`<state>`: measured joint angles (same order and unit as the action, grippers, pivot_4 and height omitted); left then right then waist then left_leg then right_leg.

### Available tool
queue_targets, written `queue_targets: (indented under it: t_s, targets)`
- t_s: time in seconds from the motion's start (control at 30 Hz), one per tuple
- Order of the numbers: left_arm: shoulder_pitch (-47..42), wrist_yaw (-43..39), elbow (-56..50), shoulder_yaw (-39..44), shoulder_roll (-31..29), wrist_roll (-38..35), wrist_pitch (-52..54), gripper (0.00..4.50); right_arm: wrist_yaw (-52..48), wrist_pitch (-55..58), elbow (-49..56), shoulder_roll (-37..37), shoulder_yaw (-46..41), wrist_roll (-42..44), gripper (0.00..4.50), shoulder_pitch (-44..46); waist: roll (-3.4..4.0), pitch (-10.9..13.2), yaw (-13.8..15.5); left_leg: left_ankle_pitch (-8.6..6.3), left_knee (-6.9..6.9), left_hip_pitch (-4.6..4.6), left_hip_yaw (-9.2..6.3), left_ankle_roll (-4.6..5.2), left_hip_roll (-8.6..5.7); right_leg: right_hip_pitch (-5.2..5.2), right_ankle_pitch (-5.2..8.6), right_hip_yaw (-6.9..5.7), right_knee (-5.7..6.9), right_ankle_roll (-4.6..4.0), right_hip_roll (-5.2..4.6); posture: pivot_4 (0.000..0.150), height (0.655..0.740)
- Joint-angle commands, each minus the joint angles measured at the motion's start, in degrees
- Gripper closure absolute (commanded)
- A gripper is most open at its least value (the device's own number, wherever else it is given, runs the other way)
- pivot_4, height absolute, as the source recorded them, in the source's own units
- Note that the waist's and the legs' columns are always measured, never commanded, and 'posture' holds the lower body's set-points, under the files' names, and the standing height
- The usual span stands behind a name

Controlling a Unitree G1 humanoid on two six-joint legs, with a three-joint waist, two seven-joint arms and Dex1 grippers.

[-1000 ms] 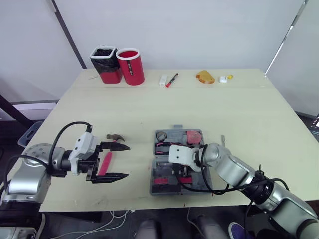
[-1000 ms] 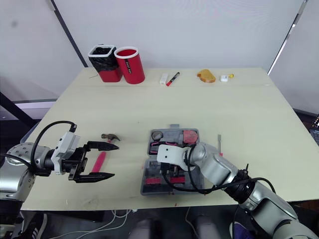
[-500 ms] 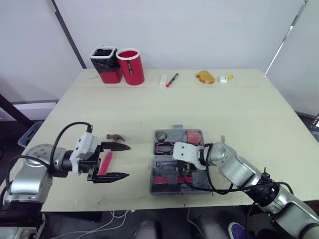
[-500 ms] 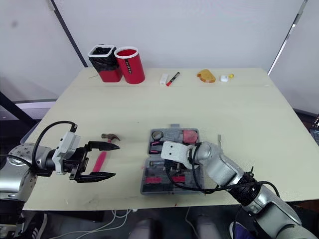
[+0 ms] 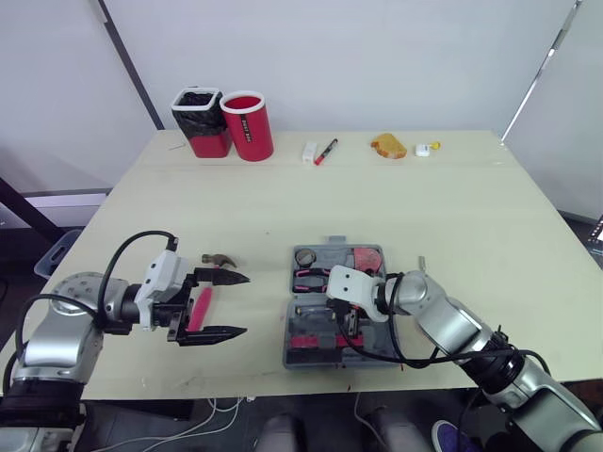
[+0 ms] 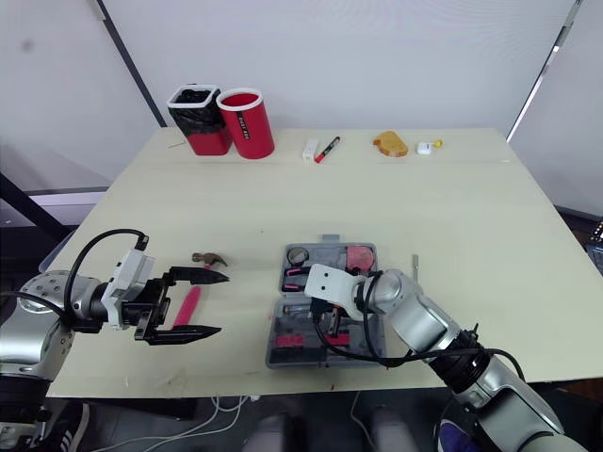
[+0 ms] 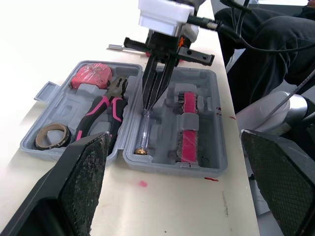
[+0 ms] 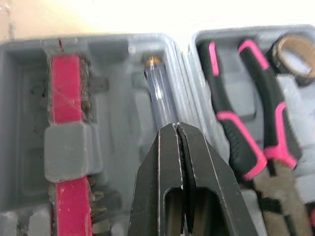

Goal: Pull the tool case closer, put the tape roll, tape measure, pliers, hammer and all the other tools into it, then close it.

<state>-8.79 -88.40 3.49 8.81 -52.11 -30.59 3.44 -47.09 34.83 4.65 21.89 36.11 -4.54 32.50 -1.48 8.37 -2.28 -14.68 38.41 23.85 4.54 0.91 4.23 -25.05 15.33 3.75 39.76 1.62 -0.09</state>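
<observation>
My right claw [image 8: 176, 127] is pressed together, its tips down on the clear-handled screwdriver [image 8: 160, 96] lying in the near half of the open grey plastic tool case [image 7: 209, 128]. The case sits near the counter's [image 5: 396, 202] six o'clock edge. A red bit holder [image 8: 64, 98] lies beside the screwdriver. In the half at twelve o'clock are the pink-and-black pliers [image 8: 246, 132], the brown tape roll [image 7: 51, 136] and the red tape measure [image 7: 91, 77]. At nine o'clock of the case, my left claw [image 5: 245, 304] is spread wide, with the pink-handled hammer [image 5: 201, 306] on the counter below it.
</observation>
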Motion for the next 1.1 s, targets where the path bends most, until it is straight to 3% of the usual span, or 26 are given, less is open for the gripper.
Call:
queue_targets:
  t_s: [0.03,0.57,0.9,1.1]
  targets:
    - [-0.47,-0.38,-0.82,1.05,-0.46,-0.36,-0.16,0.0,0.04,-1.92,-0.88,-0.68,-0.11,-0.69,4.45,-0.64,0.0,0.0,-0.04,0.0,0.0,0.0,-0.01,0.0,0.0,0.0,0.0,0.0,0.0,0.0,0.0,0.15,0.74]
    - [-1.27,2.97,-5.47,0.34,0.15,-0.7,3.87,0.0,1.08,-3.55,-6.92,-2.56,-1.11,-2.22,4.45,-4.34,-0.14,-0.11,-0.07,0.0,0.02,-0.24,-0.05,0.0,0.0,0.22,0.0,0.0,0.06,0.0,0.03,0.15,0.74]
    - [0.81,8.35,-7.84,2.45,3.25,-3.67,8.38,0.0,5.56,-13.31,6.42,-6.26,-17.69,8.21,4.45,-9.92,-0.16,-0.07,-0.05,0.0,0.03,-0.1,-0.09,0.0,0.0,0.16,-0.01,-0.03,0.01,0.02,0.01,0.15,0.74]
    - [0.65,17.61,-8.73,5.66,7.77,-5.09,11.24,0.0,7.44,-16.82,12.21,-3.77,-28.45,13.61,4.45,-16.35,-0.18,-0.07,0.56,0.0,0.03,-0.11,-0.21,0.0,-0.03,0.23,0.0,-0.13,-0.01,0.02,-0.03,0.15,0.74]
